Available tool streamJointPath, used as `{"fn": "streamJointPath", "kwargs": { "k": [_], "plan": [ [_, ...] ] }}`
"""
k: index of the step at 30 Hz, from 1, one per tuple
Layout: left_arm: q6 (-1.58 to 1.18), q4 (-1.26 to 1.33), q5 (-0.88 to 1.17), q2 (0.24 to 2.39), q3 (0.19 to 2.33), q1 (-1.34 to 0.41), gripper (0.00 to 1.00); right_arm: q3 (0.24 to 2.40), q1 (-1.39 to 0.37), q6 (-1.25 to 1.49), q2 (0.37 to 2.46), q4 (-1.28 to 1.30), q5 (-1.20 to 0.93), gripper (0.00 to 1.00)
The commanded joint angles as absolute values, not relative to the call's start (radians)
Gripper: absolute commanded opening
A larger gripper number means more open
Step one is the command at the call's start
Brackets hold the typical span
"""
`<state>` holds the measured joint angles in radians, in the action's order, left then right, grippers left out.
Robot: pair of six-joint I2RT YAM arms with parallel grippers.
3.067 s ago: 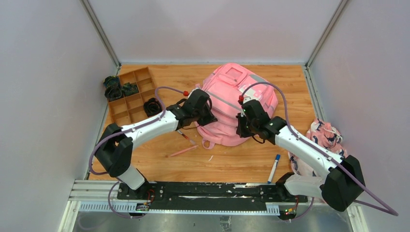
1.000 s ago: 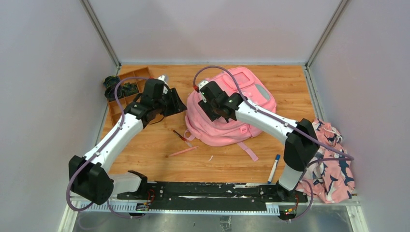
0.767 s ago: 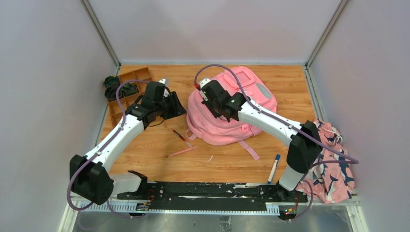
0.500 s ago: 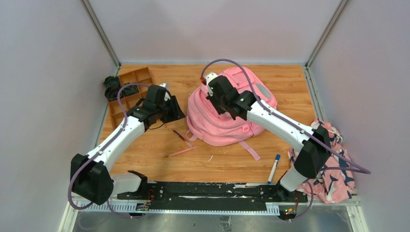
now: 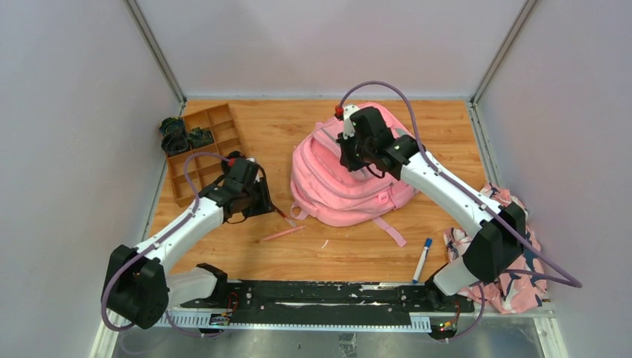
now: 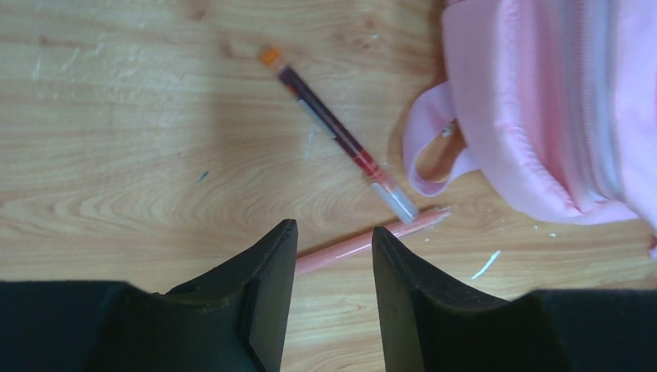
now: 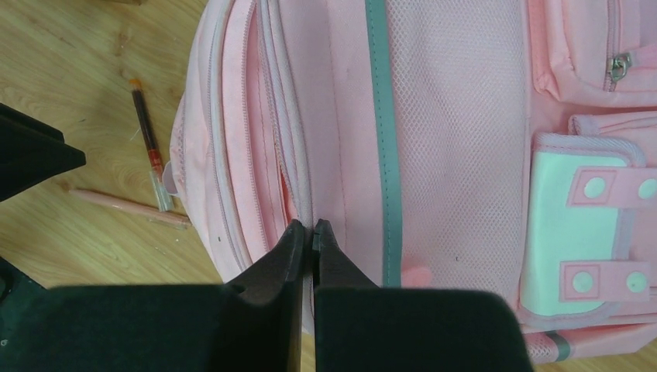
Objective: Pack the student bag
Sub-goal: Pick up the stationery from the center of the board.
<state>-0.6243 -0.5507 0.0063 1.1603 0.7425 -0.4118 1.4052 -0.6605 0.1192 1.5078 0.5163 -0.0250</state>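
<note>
The student bag (image 5: 350,190), a pink backpack with grey trim, lies mid-table. It fills the right wrist view (image 7: 449,116). My right gripper (image 5: 352,158) sits on its upper part. Its jaws (image 7: 312,226) are shut on the raised pink zipper edge. My left gripper (image 5: 267,207) is open and empty, low over the wood just left of the bag. In the left wrist view the gripper (image 6: 333,232) frames a pink pencil (image 6: 364,244) lying on the table. A dark red pen (image 6: 333,132) lies beyond it, beside a strap loop (image 6: 434,147).
A blue marker (image 5: 423,257) lies near the front right. A pink-and-navy floral cloth (image 5: 514,276) is bunched at the right edge. A brown divided tray (image 5: 195,160) holding dark items stands at the back left. Grey walls enclose the table.
My right gripper has risen and moved toward the back of the bag, still shut. My left arm has drawn back and down toward the pen and pencil.
</note>
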Motion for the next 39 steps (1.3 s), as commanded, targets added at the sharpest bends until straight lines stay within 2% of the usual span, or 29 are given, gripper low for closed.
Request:
{"fn": "streamJointPath", "kwargs": {
  "k": [1, 6, 9, 18, 25, 27, 36, 39],
  "plan": [
    [-0.749, -0.493, -0.073, 1.183, 0.686, -0.423, 0.47, 1.390, -0.647, 0.150, 1.477, 0.476, -0.076, 0.00],
    [-0.846, -0.524, -0.184, 1.365, 0.791, -0.483, 0.47, 1.376, -0.647, 0.156, 1.469, 0.472, -0.083, 0.00],
    [-0.887, -0.535, -0.177, 1.460, 0.839, -0.495, 0.47, 1.365, -0.646, 0.156, 1.457, 0.472, -0.083, 0.00],
    [-0.991, -0.537, -0.252, 1.551, 0.876, -0.551, 0.50, 1.343, -0.646, 0.157, 1.439, 0.474, -0.091, 0.00],
    [-1.003, -0.591, -0.274, 1.684, 0.918, -0.552, 0.44, 1.325, -0.647, 0.162, 1.429, 0.474, -0.088, 0.00],
    [-1.000, -0.591, -0.274, 1.705, 0.924, -0.553, 0.40, 1.321, -0.646, 0.165, 1.422, 0.474, -0.083, 0.00],
    [-0.991, -0.648, -0.370, 1.644, 1.044, -0.547, 0.00, 1.318, -0.647, 0.159, 1.398, 0.482, -0.069, 0.00],
    [-0.954, -0.715, -0.411, 1.619, 1.139, -0.539, 0.00, 1.312, -0.646, 0.157, 1.388, 0.487, -0.065, 0.00]
  ]
}}
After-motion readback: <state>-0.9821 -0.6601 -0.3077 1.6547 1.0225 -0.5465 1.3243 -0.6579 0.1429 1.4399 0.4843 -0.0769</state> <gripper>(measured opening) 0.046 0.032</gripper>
